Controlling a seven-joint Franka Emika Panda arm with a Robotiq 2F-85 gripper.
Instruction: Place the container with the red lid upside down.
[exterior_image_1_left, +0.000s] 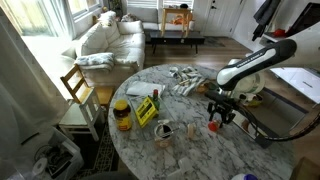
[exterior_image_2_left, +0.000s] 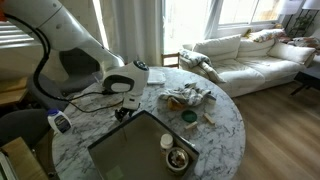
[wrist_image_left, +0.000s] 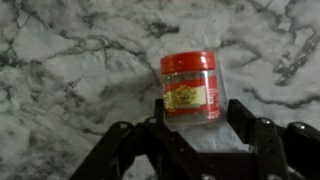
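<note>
The container with the red lid (wrist_image_left: 190, 85) is small and round, with a red lid and a yellow-and-red label on its body. In the wrist view it sits on the marble table, between my two fingers. My gripper (wrist_image_left: 199, 104) is open. The left finger is close against the container and the right finger stands a little apart from it. In an exterior view the container (exterior_image_1_left: 213, 126) shows as a red spot just below my gripper (exterior_image_1_left: 221, 108). In the other exterior view my gripper (exterior_image_2_left: 124, 110) is low over the table and hides the container.
On the round marble table (exterior_image_1_left: 190, 150) stand an amber jar with a yellow lid (exterior_image_1_left: 122, 115), a yellow packet (exterior_image_1_left: 147, 110), a small bowl (exterior_image_1_left: 165, 130) and a crumpled cloth (exterior_image_1_left: 185, 78). A dark tray (exterior_image_2_left: 135, 150) holding a bowl (exterior_image_2_left: 178, 158) lies near my gripper. Chairs and a sofa surround the table.
</note>
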